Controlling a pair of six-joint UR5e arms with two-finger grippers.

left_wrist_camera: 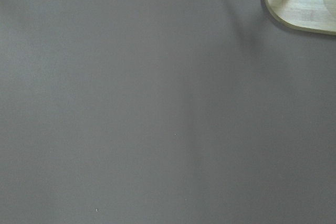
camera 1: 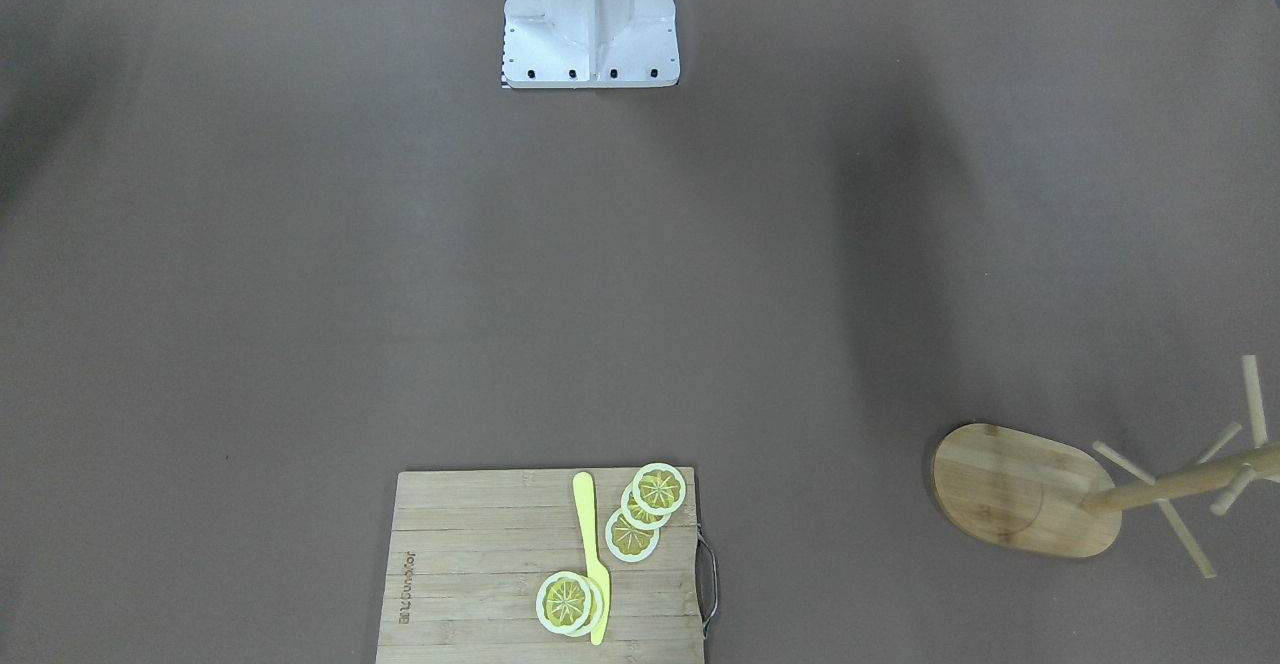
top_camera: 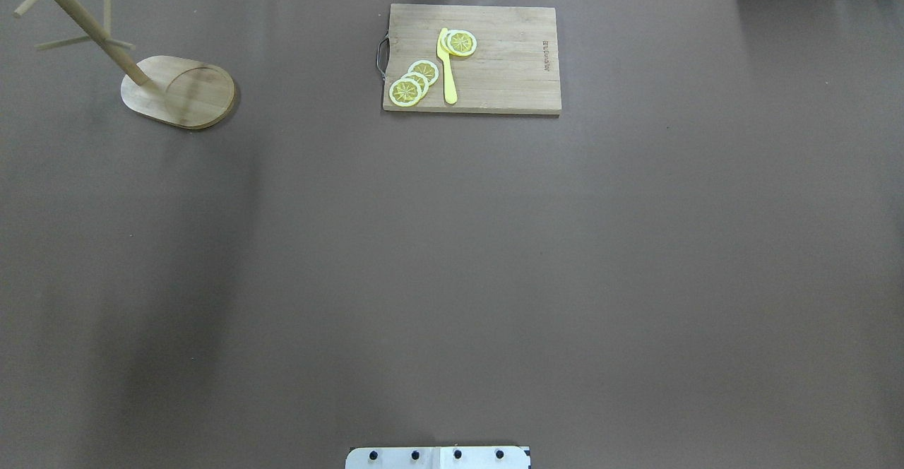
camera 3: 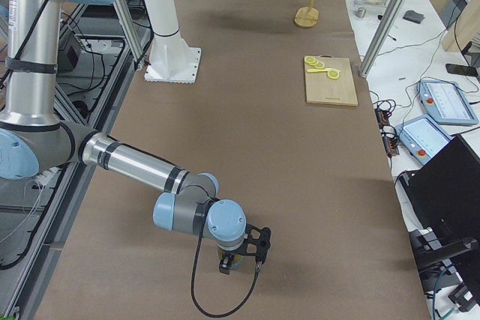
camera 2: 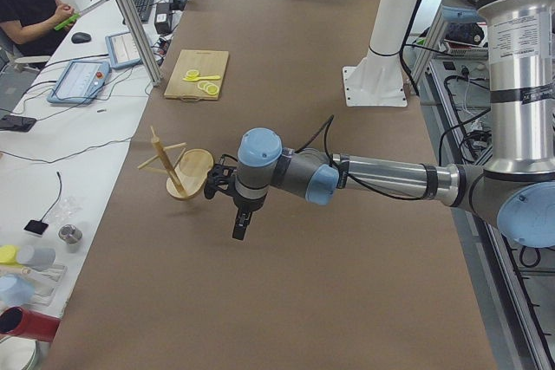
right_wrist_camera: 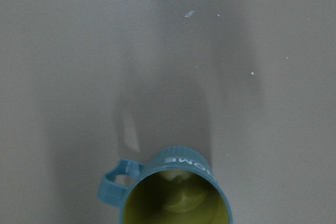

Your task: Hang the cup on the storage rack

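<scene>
The cup (right_wrist_camera: 168,190) stands upright on the brown table (top_camera: 452,257), straight under the right hand (camera 3: 229,264), its handle off to one side and the yellow inside showing. That hand is open, its fingers wide apart. The rack (camera 2: 178,171) stands far from it at the table's other end, just beyond the left hand (camera 2: 238,233), which hangs above bare table with fingers pointing down; they are parted too. Between the two hands, along the far edge, lies a cutting board (top_camera: 508,66) with lemon slices (top_camera: 413,82) and a yellow knife (top_camera: 447,66).
</scene>
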